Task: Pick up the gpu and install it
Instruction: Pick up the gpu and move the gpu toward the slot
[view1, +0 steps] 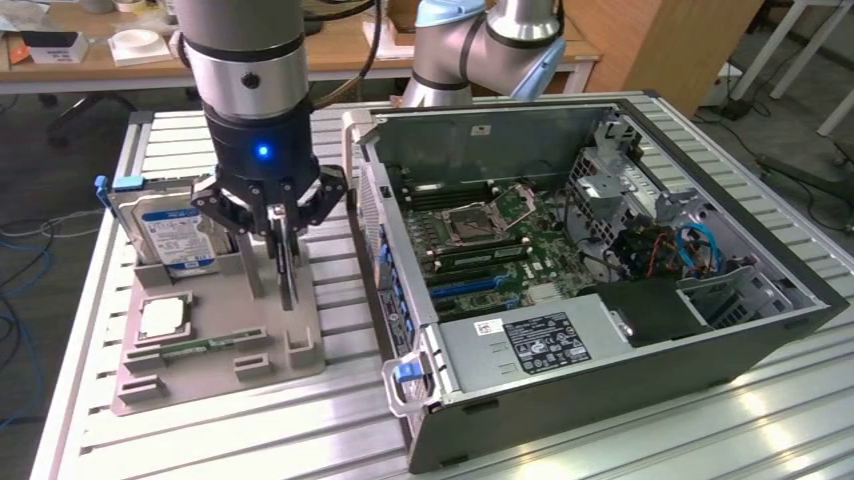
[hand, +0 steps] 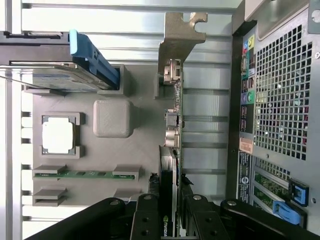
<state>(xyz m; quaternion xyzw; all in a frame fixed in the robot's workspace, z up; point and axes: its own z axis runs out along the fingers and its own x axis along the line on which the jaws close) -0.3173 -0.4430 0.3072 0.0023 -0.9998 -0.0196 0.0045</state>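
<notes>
Wrist view first: the gripper has its two fingers pressed on either face of the gpu, so I read it as clamped on the card. From here I see the card edge-on, its silver bracket at the far end and a green logo down between the fingers. It runs along the edge of the grey holder nearest the case, whose perforated rear panel and coloured ports face this camera. I cannot tell whether the card has left its slot or sits in it.

This view also looks straight down on the other parts in the holder: the hard drive on edge at the bracket end, the CPU in its square pocket, and the RAM stick standing on edge near the gripper end.

The exterior view gives me what the wrist cannot: the card standing upright under the arm, and the case's open side with the motherboard inside.

Everything rests on a slatted aluminium table. Behind it stand a second arm and a wooden desk.
</notes>
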